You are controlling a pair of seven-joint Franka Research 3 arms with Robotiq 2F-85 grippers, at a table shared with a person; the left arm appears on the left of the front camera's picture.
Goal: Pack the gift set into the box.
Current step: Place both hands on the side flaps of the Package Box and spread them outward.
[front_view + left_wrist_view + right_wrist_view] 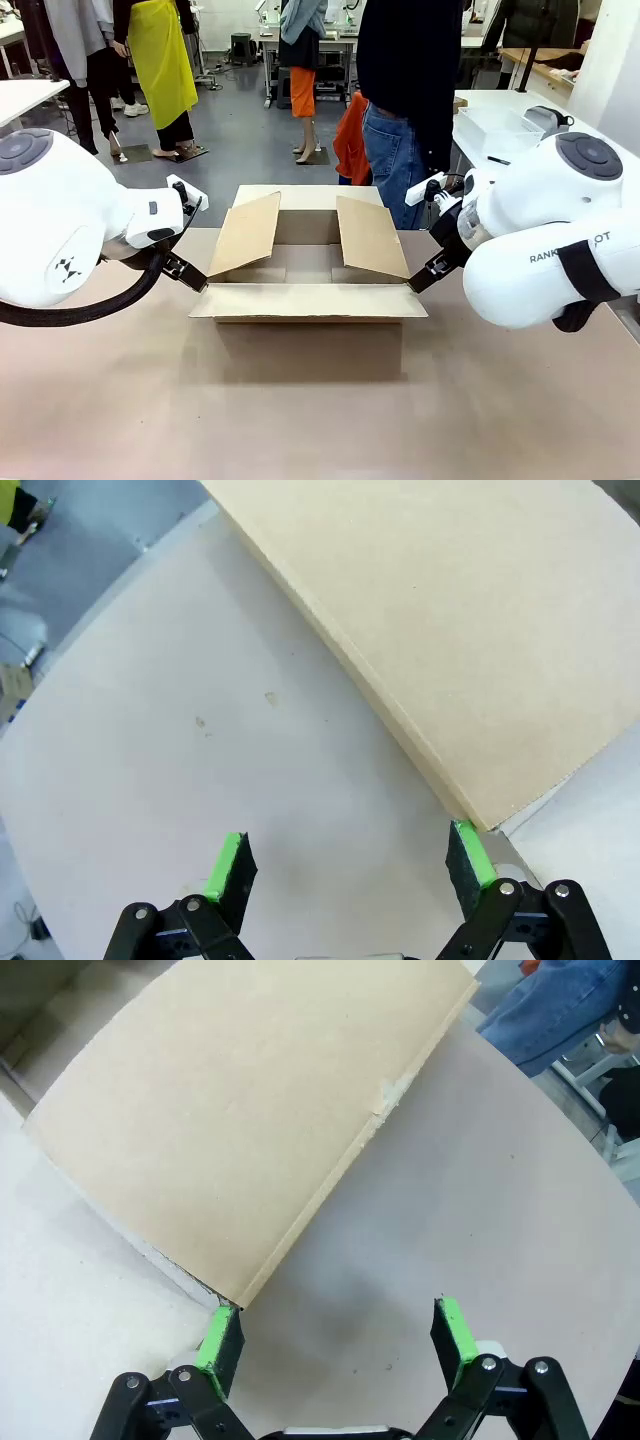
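The box [305,330], a large brown cardboard carton, stands at the table's middle with its front and back flaps spread open and its side flaps leaning inward. My left gripper [192,275] is low by its left front corner and my right gripper [422,278] is by its right front corner. In the left wrist view the left gripper [348,868] is open over bare table, its right finger [468,852] close to the corner of a side flap [450,630]. In the right wrist view the right gripper [336,1338] is open too, its left finger [220,1336] at the corner of the other side flap [250,1110]. The gift set is out of view.
A person [405,90] in a dark top and jeans stands at the far edge behind the box. A white side table with a clear container [497,130] lies at the back right. Bare tan tabletop [300,430] stretches in front of the box.
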